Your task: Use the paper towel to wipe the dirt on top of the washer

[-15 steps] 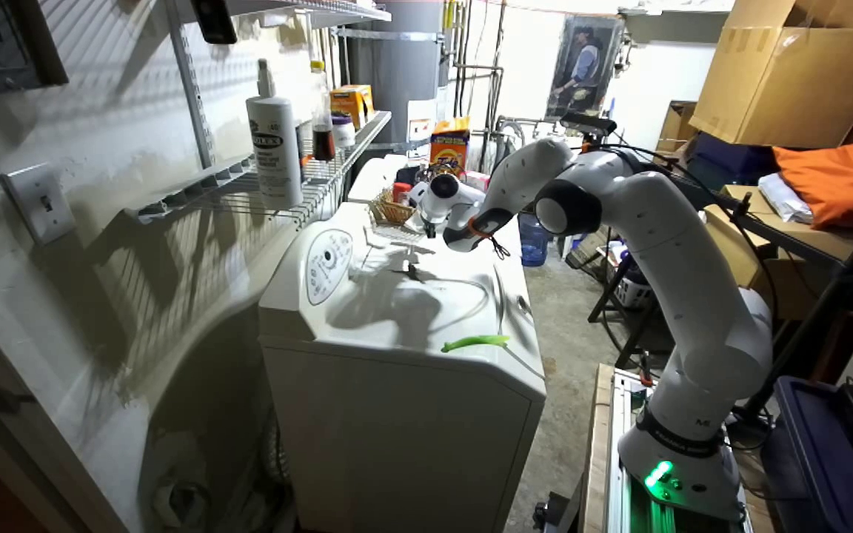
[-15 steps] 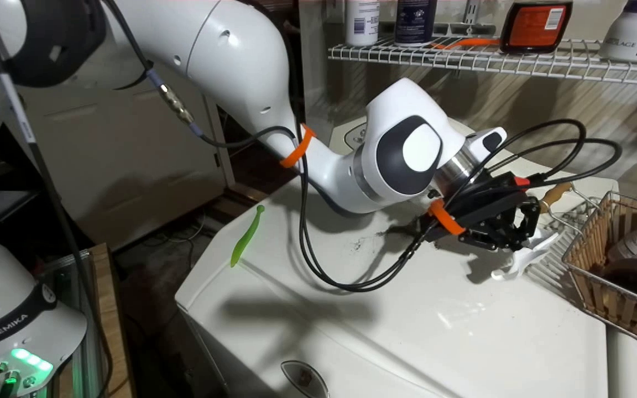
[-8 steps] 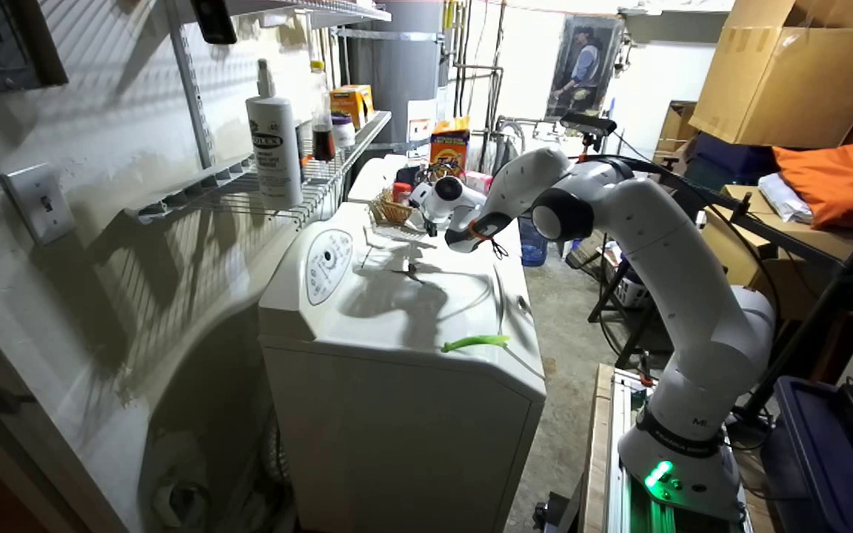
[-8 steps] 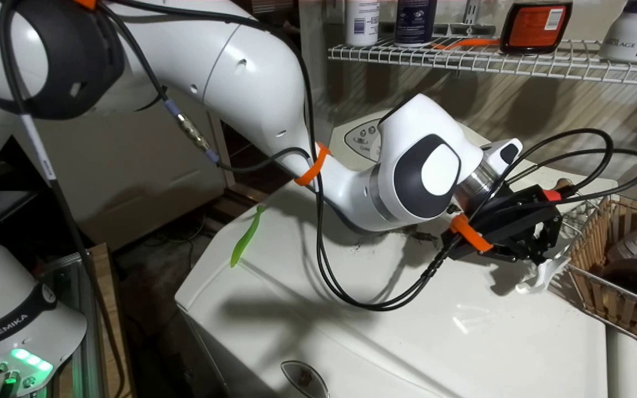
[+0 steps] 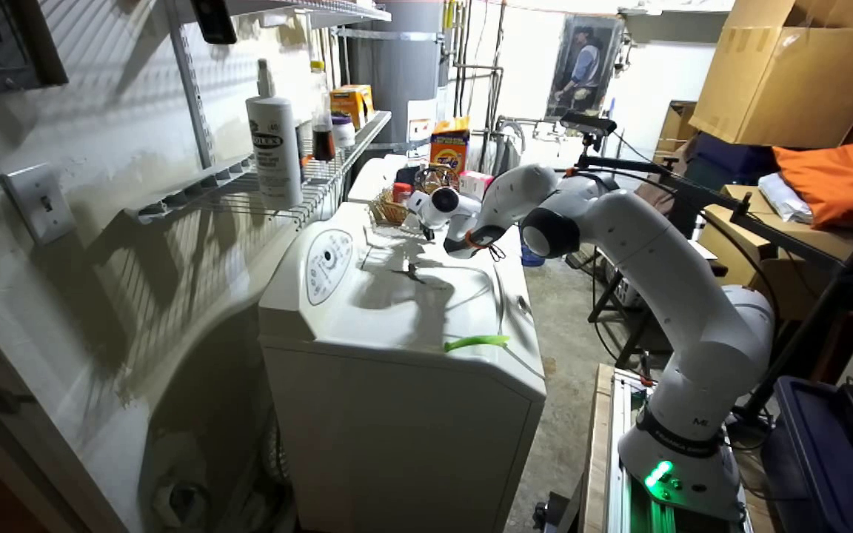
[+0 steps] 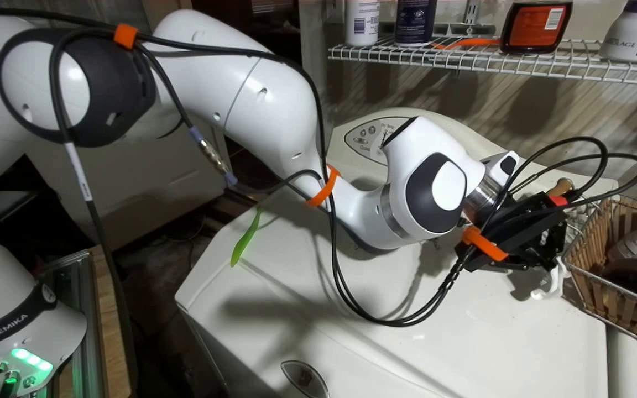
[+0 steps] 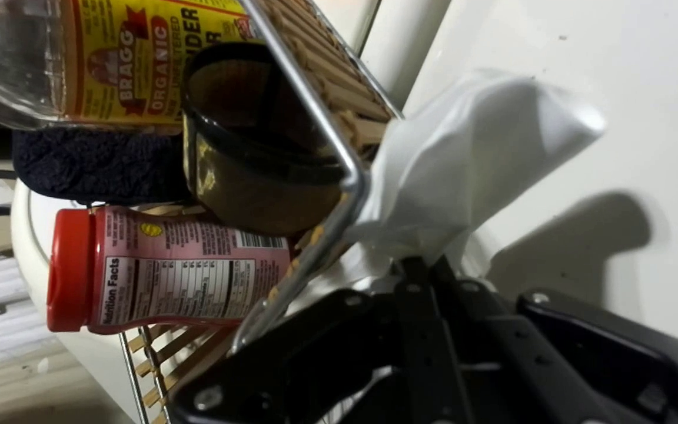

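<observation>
Basket (image 7: 324,62) right alongside: drifting closer could snag its rim. Gripper (image 7: 427,268) clamped on paper towel (image 7: 462,159); thin pinch might slip or tear under drag. Washer (image 7: 662,118) under it: too little pressure would likely wipe nothing.

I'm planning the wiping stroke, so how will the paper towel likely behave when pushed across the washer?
The paper towel looks thin and creased, so it will probably crumple rather than act stiff. Much of it extends free beyond the end effector, so that part may fold under.
</observation>
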Controlling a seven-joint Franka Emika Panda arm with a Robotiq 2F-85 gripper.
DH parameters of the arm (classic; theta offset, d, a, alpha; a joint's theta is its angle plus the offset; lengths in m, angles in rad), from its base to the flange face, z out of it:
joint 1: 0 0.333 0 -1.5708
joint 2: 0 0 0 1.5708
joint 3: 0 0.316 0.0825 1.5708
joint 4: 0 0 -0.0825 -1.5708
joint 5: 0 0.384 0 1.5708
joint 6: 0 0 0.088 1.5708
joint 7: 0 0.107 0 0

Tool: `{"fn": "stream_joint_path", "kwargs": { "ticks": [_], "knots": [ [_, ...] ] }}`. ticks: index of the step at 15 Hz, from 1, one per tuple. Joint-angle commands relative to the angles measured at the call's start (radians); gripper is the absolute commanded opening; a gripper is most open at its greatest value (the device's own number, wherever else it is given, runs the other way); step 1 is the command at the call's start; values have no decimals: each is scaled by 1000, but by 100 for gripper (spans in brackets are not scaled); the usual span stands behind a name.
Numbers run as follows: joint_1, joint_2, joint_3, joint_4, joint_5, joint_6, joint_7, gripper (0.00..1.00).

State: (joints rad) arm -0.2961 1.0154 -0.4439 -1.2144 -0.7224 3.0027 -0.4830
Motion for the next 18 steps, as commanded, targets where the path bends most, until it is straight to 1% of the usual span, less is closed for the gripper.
{"fn": "stream_joint_path", "kwargs": {
  "ticks": [1, 5, 6, 7, 10, 11, 12, 13, 17, 18],
  "knots": [
    [41, 122, -128, 137, -25, 55, 81, 1],
    [84, 219, -271, 216, -1, 92, 193, 1],
    [92, 222, -284, 207, 15, 79, 224, 1],
    [97, 240, -313, 220, 17, 80, 255, 1],
    [108, 241, -315, 191, 8, 61, 273, 1],
    [110, 224, -288, 164, 10, 47, 258, 1],
    [101, 218, -287, 164, 3, 64, 246, 1],
    [101, 220, -285, 164, 3, 64, 246, 4],
    [100, 220, -285, 164, 3, 64, 246, 4],
    [95, 208, -263, 153, 2, 66, 226, 1]
  ]
}}
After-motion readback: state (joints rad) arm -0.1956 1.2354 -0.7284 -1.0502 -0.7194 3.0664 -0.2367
